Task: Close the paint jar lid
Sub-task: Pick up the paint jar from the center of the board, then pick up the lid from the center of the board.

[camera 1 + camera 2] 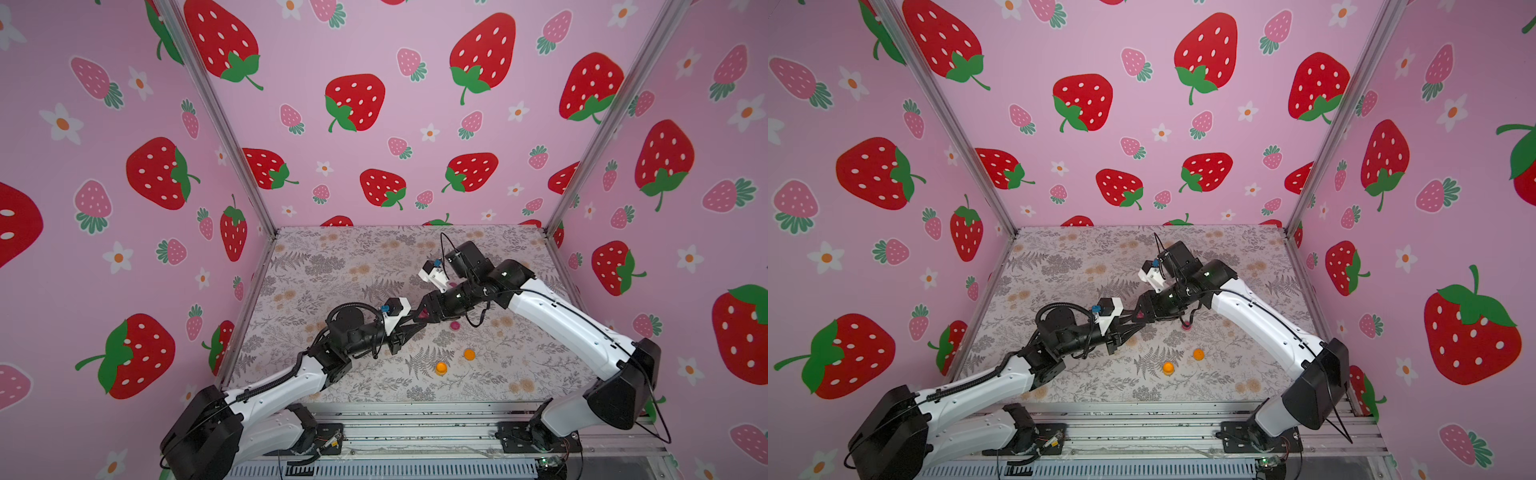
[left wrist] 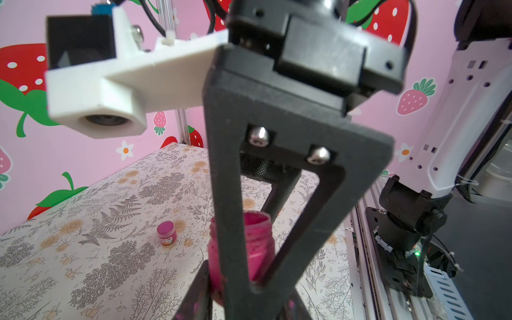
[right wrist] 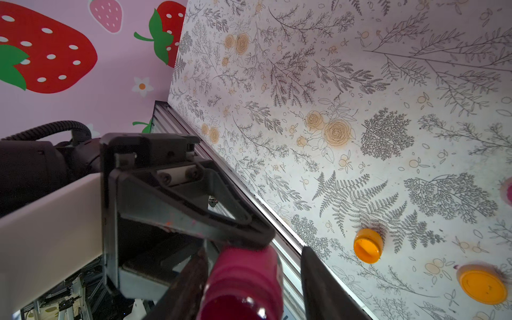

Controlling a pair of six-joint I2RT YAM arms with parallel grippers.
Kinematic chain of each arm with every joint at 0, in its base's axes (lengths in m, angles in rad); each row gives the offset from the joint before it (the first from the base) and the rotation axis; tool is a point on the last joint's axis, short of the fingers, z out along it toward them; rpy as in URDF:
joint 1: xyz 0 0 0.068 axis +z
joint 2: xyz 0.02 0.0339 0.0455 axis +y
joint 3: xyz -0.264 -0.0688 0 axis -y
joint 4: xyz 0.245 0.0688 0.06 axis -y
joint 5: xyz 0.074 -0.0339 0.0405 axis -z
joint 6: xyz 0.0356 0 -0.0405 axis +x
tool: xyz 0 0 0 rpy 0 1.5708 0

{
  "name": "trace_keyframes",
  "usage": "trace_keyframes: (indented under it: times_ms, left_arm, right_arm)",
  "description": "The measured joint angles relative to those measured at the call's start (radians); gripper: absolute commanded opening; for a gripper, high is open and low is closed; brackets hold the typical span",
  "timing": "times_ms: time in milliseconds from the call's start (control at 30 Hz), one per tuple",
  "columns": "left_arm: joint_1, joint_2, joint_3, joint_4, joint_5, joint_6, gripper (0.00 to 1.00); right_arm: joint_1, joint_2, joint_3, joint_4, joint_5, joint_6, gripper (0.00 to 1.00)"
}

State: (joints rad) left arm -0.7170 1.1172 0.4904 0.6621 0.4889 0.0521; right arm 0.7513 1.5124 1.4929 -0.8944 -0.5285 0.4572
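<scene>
Both arms meet over the surface's [image 1: 332,266] middle: left gripper [image 1: 417,319] clamps the jar [image 2: 257,241] to steady it, right gripper [image 3: 255,252] stands part-open around it, letting go.

Robot test booth in a lab: strawberry-printed walls [image 1: 374,50] on aluminium posts [image 1: 221,124], floral tabletop [image 1: 332,257], two arms [image 1: 282,386] bolted to a metal rail [image 1: 415,419].

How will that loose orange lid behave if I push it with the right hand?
The orange lid lies flat on the mat, so it should slide, not roll. It looks small and thin, probably light, so a nudge may send it skittering. Its low rim probably resists pinching.
</scene>
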Motion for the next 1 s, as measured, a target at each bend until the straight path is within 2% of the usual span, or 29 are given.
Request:
trace_keyframes:
  times_ms: [167,300,633,767,1000]
  left_arm:
    - [0.0,0.0,0.0,0.003,0.013,-0.004,0.28]
    - [0.0,0.0,-0.009,0.02,0.019,-0.005,0.28]
    - [0.002,-0.031,-0.038,0.031,0.02,-0.004,0.27]
    - [0.003,-0.045,-0.039,0.038,0.02,-0.003,0.27]
    - [0.004,-0.066,-0.051,0.037,0.019,-0.003,0.27]
  right_arm:
    - [-0.005,-0.025,0.036,-0.032,0.031,-0.011,0.77]
    - [-0.03,-0.067,0.084,-0.071,0.058,-0.029,0.81]
    - [-0.259,-0.202,0.077,-0.155,0.126,-0.063,0.84]
    - [-0.294,-0.158,-0.013,-0.176,0.202,-0.085,0.82]
    - [-0.289,0.042,-0.185,-0.159,0.333,-0.111,0.75]
